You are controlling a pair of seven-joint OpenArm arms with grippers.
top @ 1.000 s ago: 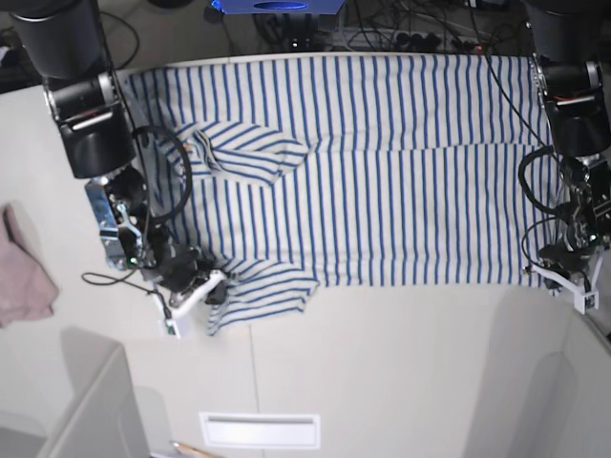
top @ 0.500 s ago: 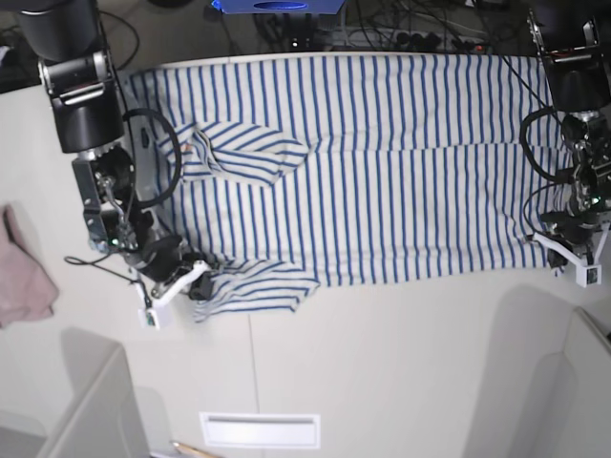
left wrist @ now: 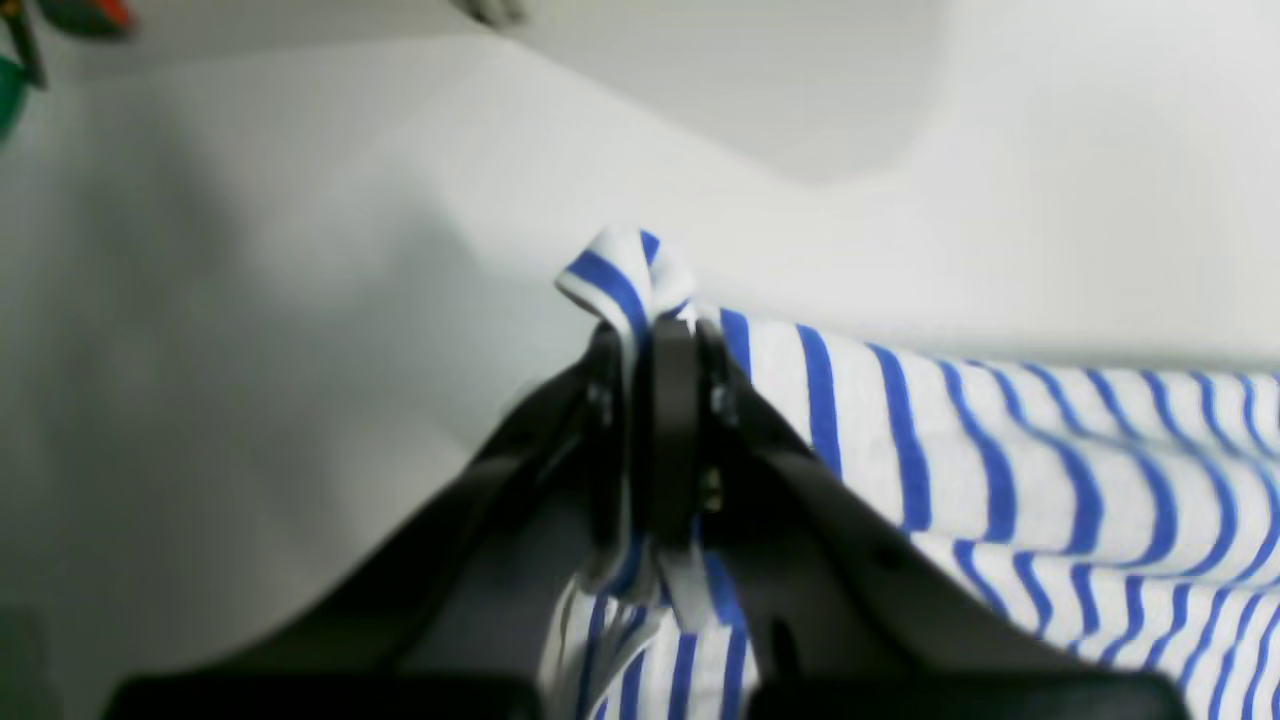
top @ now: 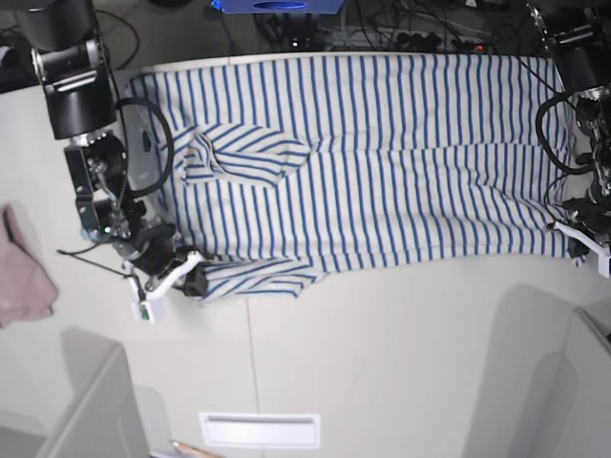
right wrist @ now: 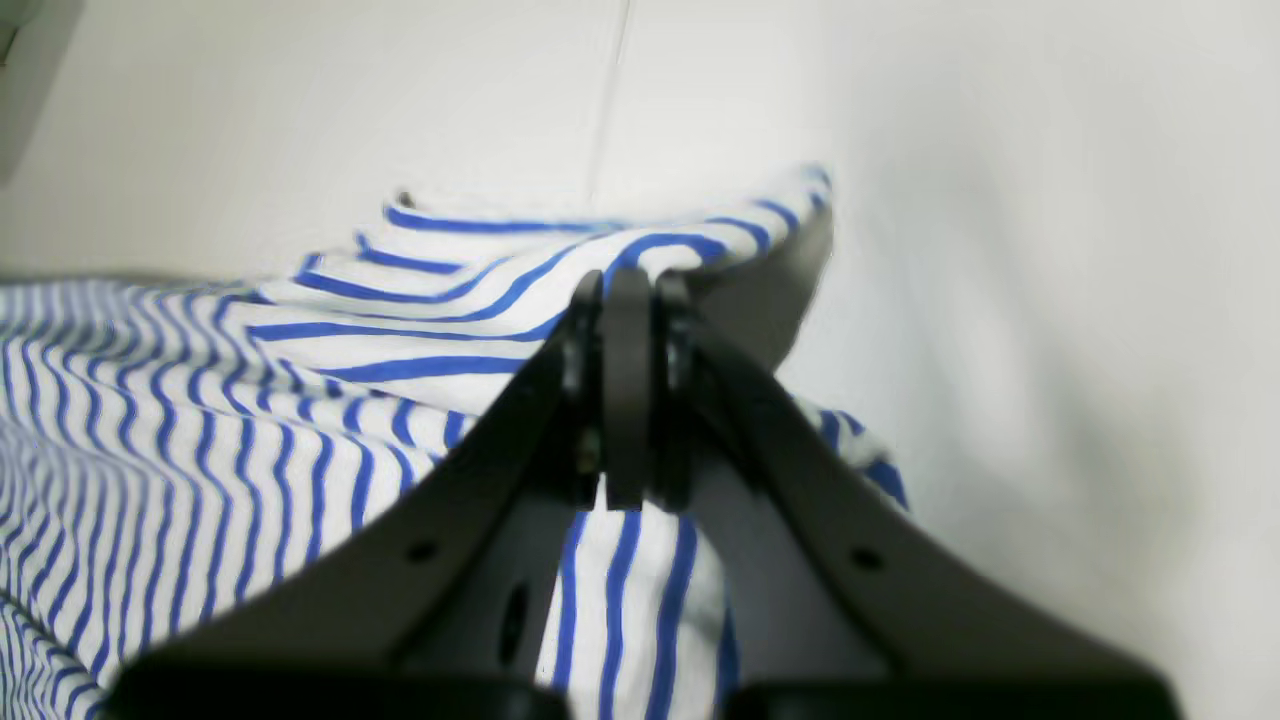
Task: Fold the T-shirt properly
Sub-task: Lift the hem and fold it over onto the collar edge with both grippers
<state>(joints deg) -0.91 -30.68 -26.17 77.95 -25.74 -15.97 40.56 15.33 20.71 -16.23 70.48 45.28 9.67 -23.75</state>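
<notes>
1. As the base view shows it, we find the T-shirt (top: 382, 162) lying spread across the far half of the pale table (top: 382, 363), reaching from near the far edge to about the middle.
2. We record the cloth as white with thin blue stripes all over; the stripes run from far to near over the body.
3. We note one sleeve (top: 248, 153) folded inward over the body on the left of the scene, its stripes slanting against those of the body beneath.
4. We see the near left corner of the shirt bunched and wrinkled where the right gripper (top: 186, 280) holds it; the rest of the near edge runs fairly straight to the right.
5. We find the right gripper's fingers (right wrist: 625, 390) pressed together on a fold of striped cloth, which rises over the tips and hangs below them in the right wrist view.
6. We find the left gripper (top: 584, 243) at the near right corner of the shirt, fingers (left wrist: 670, 420) clamped on a small peak of cloth that stands up above the tips.
7. We can read no brand, label or writing on the shirt; a small mark near the folded sleeve is too small to make out.
8. We observe a pinkish cloth (top: 24, 272) lying at the left edge of the table, well apart from the shirt.
</notes>
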